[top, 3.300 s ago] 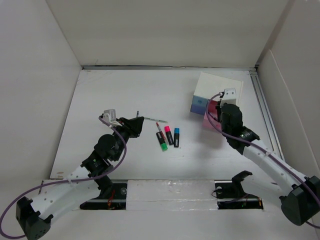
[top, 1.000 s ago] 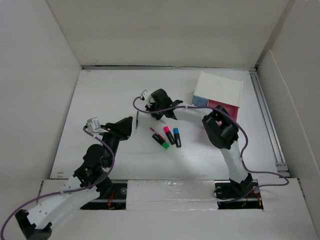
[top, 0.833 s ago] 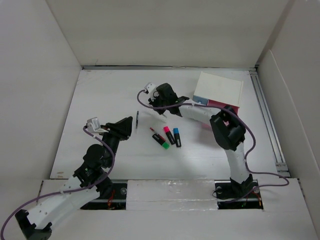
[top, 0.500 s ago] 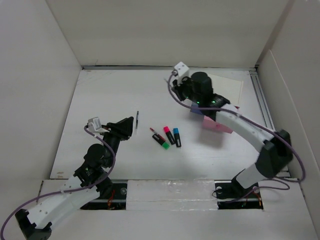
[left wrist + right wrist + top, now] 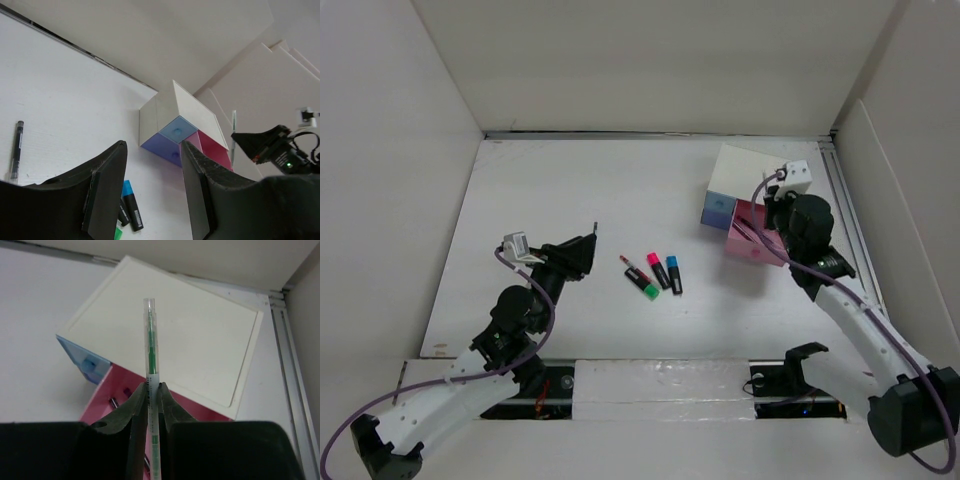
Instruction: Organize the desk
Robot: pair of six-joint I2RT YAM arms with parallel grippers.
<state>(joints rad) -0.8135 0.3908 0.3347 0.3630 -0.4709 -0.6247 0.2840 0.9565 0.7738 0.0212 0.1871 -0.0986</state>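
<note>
The desk (image 5: 540,190) is a white tabletop. My right gripper (image 5: 782,222) is shut on a clear pen with green ink (image 5: 150,340) and holds it above the open pink drawer (image 5: 107,390) of the small white drawer box (image 5: 760,175). Pens lie in that drawer. My left gripper (image 5: 582,250) is open and empty, raised over the desk and facing the box (image 5: 172,125). A green (image 5: 645,285), a pink (image 5: 658,270) and a blue highlighter (image 5: 673,273) lie mid-desk beside a thin red pen (image 5: 628,264). A black pen (image 5: 16,150) lies to the left.
White panels wall the desk on the left, back and right. A metal rail (image 5: 850,230) runs along the right edge behind the box. The box's blue drawers (image 5: 172,135) are shut.
My right arm took the green-ink pen from mid-desk and swung it right, to above the pink drawer. My left gripper drew back a little toward the near left.
</note>
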